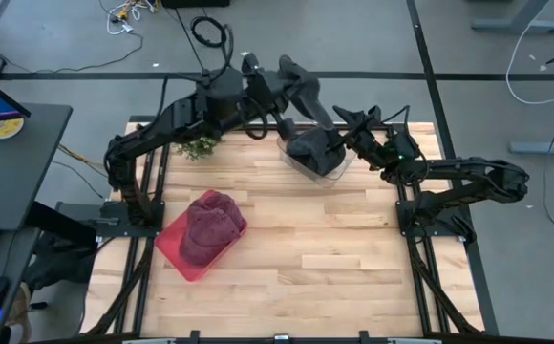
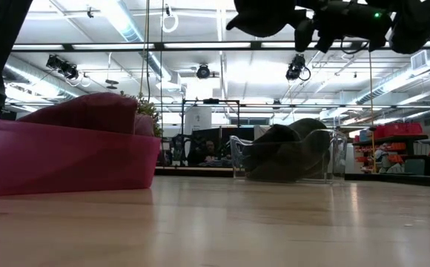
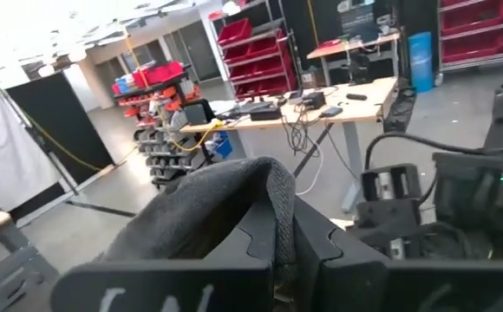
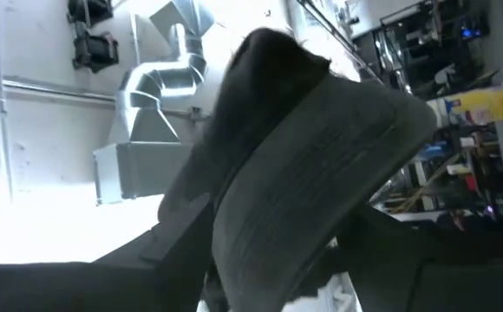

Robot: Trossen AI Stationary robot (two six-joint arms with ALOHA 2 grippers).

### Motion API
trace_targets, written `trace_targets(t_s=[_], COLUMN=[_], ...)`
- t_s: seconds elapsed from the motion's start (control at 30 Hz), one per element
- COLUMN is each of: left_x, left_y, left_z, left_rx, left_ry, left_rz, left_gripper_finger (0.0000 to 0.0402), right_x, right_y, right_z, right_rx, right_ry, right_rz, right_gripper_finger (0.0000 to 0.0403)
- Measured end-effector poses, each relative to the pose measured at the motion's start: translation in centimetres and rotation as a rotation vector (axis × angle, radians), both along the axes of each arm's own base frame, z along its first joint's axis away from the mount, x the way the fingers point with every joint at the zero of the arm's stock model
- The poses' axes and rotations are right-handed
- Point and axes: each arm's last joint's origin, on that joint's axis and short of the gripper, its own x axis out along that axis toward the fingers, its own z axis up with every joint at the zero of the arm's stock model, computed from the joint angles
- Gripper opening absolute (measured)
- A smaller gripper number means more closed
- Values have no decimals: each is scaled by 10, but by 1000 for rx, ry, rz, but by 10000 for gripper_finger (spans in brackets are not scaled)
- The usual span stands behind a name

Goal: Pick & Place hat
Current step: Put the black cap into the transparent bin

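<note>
A dark grey knit hat (image 1: 313, 100) is held in the air between both grippers, above the far side of a clear bin (image 1: 287, 158). It shows in the lower middle of the left wrist view as grey cloth (image 3: 225, 208) and in the right wrist view as hat (image 4: 321, 156). My left gripper (image 1: 301, 86) reaches it from the table's left, my right gripper (image 1: 346, 119) from the right. Another dark hat (image 2: 289, 152) rests inside the clear bin. A maroon hat (image 1: 210, 227) lies in a red tray (image 1: 177, 250). My left gripper is shut on the grey hat's knit edge (image 3: 273, 217), pinched between its two fingers (image 3: 364, 269), coming roughly level from the table's left. The hat is lifted clear and bulges up over the fingers. My right gripper is closing on the same hat; cloth (image 4: 260, 251) rises from between its fingers, which tilt upward from the table's right. The hat itself hides the place of contact.
A small green plant (image 1: 199, 146) stands at the table's far left, behind the red tray (image 2: 67, 159). The two arms crowd the far middle of the table above the clear bin (image 2: 237, 156). Bare wood spans the near half of the table.
</note>
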Motion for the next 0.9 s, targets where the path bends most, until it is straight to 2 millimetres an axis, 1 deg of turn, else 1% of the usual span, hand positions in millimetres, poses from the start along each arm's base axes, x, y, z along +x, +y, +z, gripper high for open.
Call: trace_targets(t_s=[0.13,0.27,0.43,0.53,0.63,0.7,0.77,0.9], left_x=[4,6,9,11,11,12,12,12], left_y=[-8,-14,-18,-20,-22,-22,-22,-22], left_z=[-3,-4,-10,-13,-17,-20,-24,-25], left_rx=[27,27,19,14,-18,-39,-54,-97], left_ry=[30,39,86,101,119,134,159,143], left_rz=[-12,-26,-38,-42,-57,-58,-59,-57], left_gripper_finger=[9,9,9,9,23,41,58,85], right_x=[-1,-1,-2,-3,-4,-4,-3,-3], right_y=[-1,-1,0,0,0,0,0,1], right_z=[1,1,3,3,5,6,5,5], right_rx=[13,10,-17,-39,-75,-105,-115,-184], right_ry=[-11,-20,-32,-23,-23,-19,-3,25], right_rz=[-28,-29,-49,-66,-90,-107,-100,-133], right_gripper_finger=[223,186,119,72,21,12,16,8])
